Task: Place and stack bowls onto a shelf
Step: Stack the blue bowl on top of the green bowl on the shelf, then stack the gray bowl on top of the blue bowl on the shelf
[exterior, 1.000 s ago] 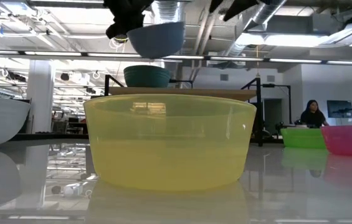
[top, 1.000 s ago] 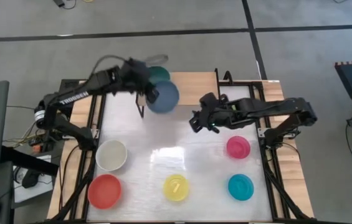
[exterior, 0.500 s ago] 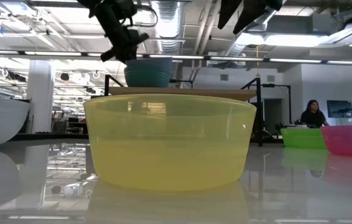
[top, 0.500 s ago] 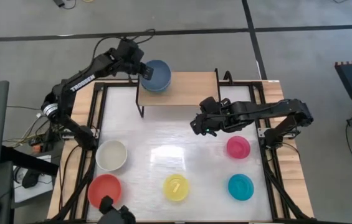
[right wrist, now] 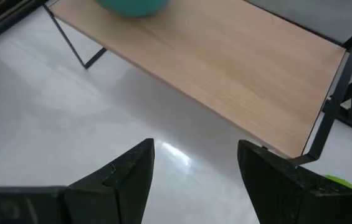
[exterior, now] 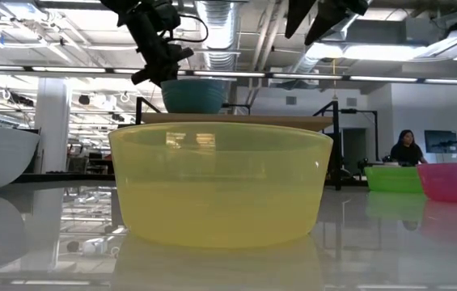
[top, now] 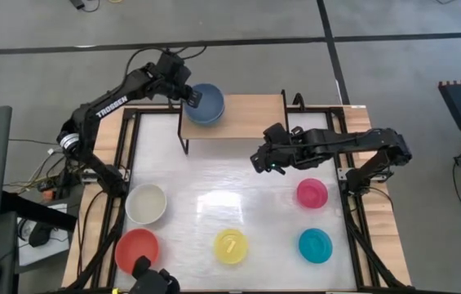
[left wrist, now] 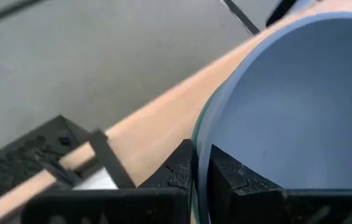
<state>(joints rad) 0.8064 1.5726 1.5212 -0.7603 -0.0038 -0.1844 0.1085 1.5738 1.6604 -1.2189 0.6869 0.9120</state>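
The blue bowl (top: 206, 103) sits nested in the teal bowl (exterior: 192, 99) on the left end of the shelf (top: 254, 114). From above, blue hides nearly all of the teal. My left gripper (top: 191, 98) is shut on the blue bowl's left rim. Over the table in front of the shelf's right half, my right gripper (top: 264, 161) hangs open with nothing between its fingers (right wrist: 129, 168). White (top: 146, 203), red (top: 137, 250), yellow (top: 231, 246), pink (top: 312, 193) and cyan (top: 315, 245) bowls rest on their bases on the table. My left gripper has the blue bowl's rim (left wrist: 199, 143) on its left side, one finger inside the bowl and one outside. The fingers (left wrist: 225, 177) slant down from the table's far left. The bowl stands upright, seated in the teal bowl on the shelf.
The shelf's middle and right end (right wrist: 225, 68) show bare wood. A lime green bowl (exterior: 391, 178) stands on the table near the pink one. Black frame rails (top: 351, 204) run along the table's sides. A person (exterior: 406, 148) sits far off in the room.
My left gripper carried the blue bowl from in front of the shelf's left end toward the far edge and down. The bowl, tilted and in the air a second ago, now sits level in the teal bowl. It has sunk slightly over the last half second.
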